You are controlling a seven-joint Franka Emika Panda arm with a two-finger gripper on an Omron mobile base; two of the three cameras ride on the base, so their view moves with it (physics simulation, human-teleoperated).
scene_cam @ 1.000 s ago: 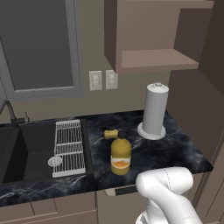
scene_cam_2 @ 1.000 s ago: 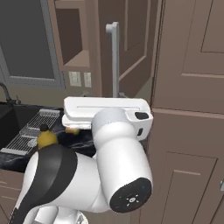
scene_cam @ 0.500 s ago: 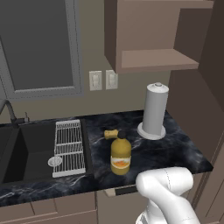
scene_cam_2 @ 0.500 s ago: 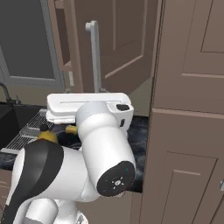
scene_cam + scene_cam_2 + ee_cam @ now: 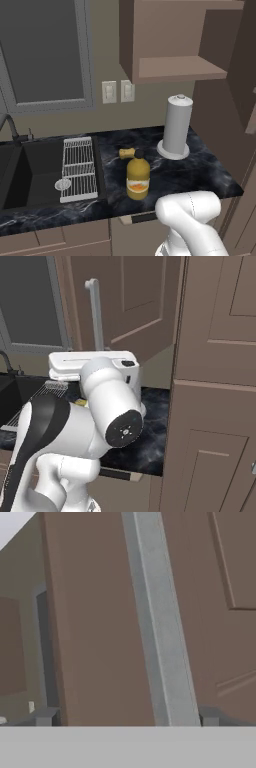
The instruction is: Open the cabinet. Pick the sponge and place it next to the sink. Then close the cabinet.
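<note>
Cabinet (image 5: 175, 40) of brown wood stands open, one bare shelf inside; its panelled door (image 5: 135, 301) carries one long silver bar handle (image 5: 162, 637). Jaws released, one dark tip either side of the handle in the hand view. Left base view: black marbled counter (image 5: 200, 170) with one small tan sponge (image 5: 126, 152) at 11 o'clock of the single yellow-orange bottle (image 5: 137, 177); dark recessed sink (image 5: 30, 170), white wire rack (image 5: 79, 167).

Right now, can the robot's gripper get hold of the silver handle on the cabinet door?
Probably yes. The gripper is open, and the handle of the cabinet door runs straight up between its fingertips, with nothing in the way.
</note>
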